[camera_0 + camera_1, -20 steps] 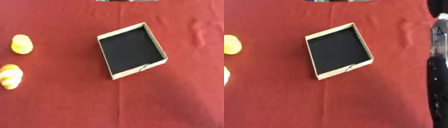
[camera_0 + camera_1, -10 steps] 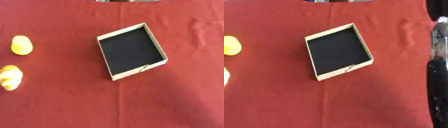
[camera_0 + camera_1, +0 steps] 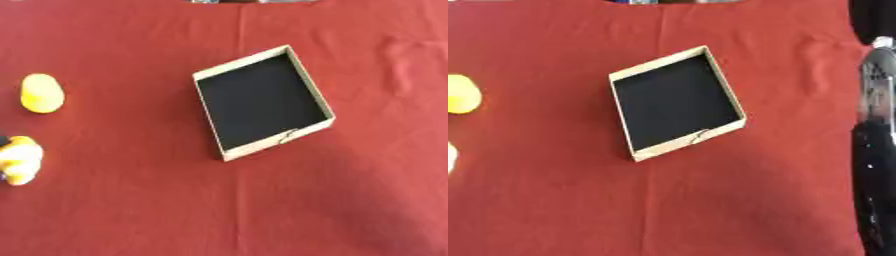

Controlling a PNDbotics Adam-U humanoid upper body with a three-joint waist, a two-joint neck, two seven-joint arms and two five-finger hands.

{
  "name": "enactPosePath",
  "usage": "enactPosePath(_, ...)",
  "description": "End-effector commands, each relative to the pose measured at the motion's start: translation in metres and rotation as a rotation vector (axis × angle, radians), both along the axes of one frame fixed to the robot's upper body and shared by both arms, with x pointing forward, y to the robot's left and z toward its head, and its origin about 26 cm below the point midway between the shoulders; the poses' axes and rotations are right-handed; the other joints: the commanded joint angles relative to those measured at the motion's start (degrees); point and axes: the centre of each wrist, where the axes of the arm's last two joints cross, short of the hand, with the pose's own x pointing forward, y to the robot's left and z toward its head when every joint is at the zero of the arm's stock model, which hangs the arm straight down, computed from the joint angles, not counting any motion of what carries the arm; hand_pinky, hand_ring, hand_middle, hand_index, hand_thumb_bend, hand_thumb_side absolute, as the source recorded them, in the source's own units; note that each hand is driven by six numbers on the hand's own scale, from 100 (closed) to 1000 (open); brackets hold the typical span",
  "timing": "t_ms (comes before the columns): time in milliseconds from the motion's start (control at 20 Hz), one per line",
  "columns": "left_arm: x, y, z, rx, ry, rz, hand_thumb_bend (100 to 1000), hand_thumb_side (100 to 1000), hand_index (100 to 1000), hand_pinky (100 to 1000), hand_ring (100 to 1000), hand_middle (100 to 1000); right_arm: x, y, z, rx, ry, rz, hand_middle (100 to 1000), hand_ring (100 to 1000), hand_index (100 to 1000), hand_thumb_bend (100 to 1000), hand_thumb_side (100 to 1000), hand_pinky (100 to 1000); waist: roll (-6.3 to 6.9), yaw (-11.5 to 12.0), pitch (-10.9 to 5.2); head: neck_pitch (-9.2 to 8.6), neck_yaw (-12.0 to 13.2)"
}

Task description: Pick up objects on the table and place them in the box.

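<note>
An open cardboard box [image 3: 241, 65] with a black inside lies askew in the middle of the red tablecloth, and nothing is in it. A smooth yellow oval object [image 3: 41, 93] lies far to the left. Below it, at the left edge, sits a lumpy yellow-and-white object [image 3: 20, 160]. Small dark tips [image 3: 3, 142] show at the edge beside this object, and I cannot tell what they are. A black and silver part of my right arm [image 3: 875, 150] runs along the right edge, well away from the box. Its hand is not made out.
The red cloth [image 3: 131, 215] covers the whole table, with a few creases at the upper right [image 3: 398, 55]. Something dark shows past the table's far edge [image 3: 254, 1].
Dark tips have appeared at the left edge beside the lumpy yellow-and-white object. The box, the oval object and the right arm have not moved.
</note>
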Motion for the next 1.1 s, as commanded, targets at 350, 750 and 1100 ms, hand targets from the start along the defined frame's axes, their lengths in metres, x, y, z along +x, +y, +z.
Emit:
enactPosePath(350,-0.012,-0.010,0.029,0.031,-0.245,0.012,180,100,659,595,541,537,-0.006,0.000,0.009,-0.012,-0.036,0.005,792,982,887,100,646,898,0.08,0.2,-1.12,-0.56,0.0)
enactPosePath(750,-0.037,-0.062,0.106,0.003,-0.480,-0.210,139,100,653,597,534,530,-0.008,-0.003,0.014,-0.018,-0.066,-0.014,793,976,887,100,640,898,-0.19,0.7,-1.83,-0.06,-0.9)
enactPosePath(1100,-0.037,-0.130,0.165,-0.085,-0.591,-0.483,100,100,659,603,533,530,-0.008,-0.003,0.016,-0.013,-0.076,-0.013,793,972,886,100,639,897,-0.21,0.4,-2.60,0.28,-1.7)
